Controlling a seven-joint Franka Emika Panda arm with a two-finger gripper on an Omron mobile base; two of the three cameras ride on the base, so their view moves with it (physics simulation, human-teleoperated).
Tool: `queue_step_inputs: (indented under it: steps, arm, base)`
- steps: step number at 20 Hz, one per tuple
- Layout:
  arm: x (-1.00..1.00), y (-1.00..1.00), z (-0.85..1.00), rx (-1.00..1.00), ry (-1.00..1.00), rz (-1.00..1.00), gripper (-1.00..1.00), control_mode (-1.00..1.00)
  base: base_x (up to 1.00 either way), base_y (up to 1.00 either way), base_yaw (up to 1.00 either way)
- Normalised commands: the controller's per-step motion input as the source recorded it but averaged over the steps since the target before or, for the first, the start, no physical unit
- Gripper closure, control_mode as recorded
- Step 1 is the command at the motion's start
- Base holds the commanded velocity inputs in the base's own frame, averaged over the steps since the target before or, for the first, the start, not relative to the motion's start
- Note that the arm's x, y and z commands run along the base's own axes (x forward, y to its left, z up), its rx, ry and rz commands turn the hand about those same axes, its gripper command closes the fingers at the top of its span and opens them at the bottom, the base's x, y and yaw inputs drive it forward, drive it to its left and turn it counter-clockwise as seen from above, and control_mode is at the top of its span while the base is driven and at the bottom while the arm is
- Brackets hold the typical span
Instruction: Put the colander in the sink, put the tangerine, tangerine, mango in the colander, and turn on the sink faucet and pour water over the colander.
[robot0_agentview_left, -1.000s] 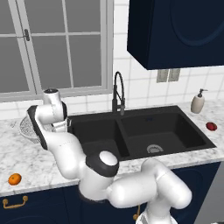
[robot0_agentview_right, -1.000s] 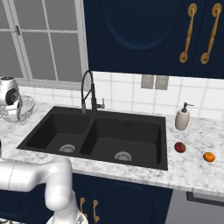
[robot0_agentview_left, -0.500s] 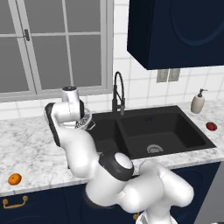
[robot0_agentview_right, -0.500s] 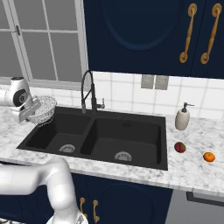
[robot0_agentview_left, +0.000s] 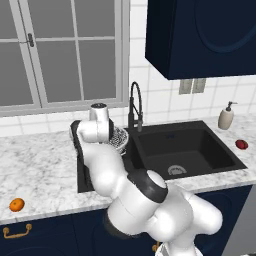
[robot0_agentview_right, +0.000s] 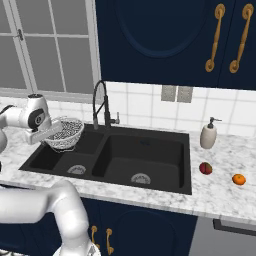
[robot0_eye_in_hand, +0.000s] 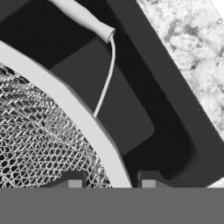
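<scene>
1. Since a second ago, the colander (robot0_agentview_right: 63, 133) has been carried from the counter at the far left to a spot over the left basin of the sink (robot0_agentview_right: 150, 155); half a second ago it was at the basin's left edge.
2. The gripper (robot0_eye_in_hand: 111, 181) is seen holding the colander's rim, one finger inside the mesh and one outside. The jaws stand clearly apart at the thin rim.
3. In the right base view the colander is held above the left basin, clear of its floor and tilted slightly. It lies just left of the black gooseneck faucet (robot0_agentview_right: 100, 105).
4. The relation that the coming move turns on is judged to be vertical: the left drain (robot0_agentview_right: 76, 169) lies below the bowl and slightly toward the front. A descent is therefore called for before release.
5. The colander is empty; nothing is seen in its mesh. Both basins are also empty apart from their drains.
6. The fruits are all well apart from the sink's left basin. The mango (robot0_agentview_right: 205, 168) and one tangerine (robot0_agentview_right: 239, 179) rest on the marble counter (robot0_agentview_right: 225, 195) to the right of the sink, near the soap dispenser (robot0_agentview_right: 208, 136). A second tangerine (robot0_agentview_left: 17, 204) rests on the counter at the far left front.
7. No water is seen at the faucet.
</scene>
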Motion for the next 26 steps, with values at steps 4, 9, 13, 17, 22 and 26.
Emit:
queue_step_inputs:
  steps: [4, 9, 13, 17, 22, 26]
  arm:
    - [-0.03, -0.05, -0.25, 0.00, 0.05, -0.59, 1.00, -1.00]
    - [-0.22, 0.02, -0.35, 0.00, 0.00, -0.50, 1.00, -1.00]
    - [-0.18, 0.31, -0.20, 0.00, 0.00, -0.46, 1.00, -1.00]
    - [-0.05, 0.61, -0.06, 0.00, 0.00, -0.40, 1.00, -1.00]
    - [0.00, 0.82, 0.00, 0.00, 0.00, -0.38, 1.00, -1.00]
    - [0.00, 0.78, 0.00, 0.00, 0.00, -0.39, 1.00, -1.00]
  base:
    - [0.00, 0.00, 0.00]
    - [0.00, 0.00, 0.00]
    - [0.00, 0.00, 0.00]
    - [0.00, 0.00, 0.00]
    - [0.00, 0.00, 0.00]
    - [0.00, 0.00, 0.00]
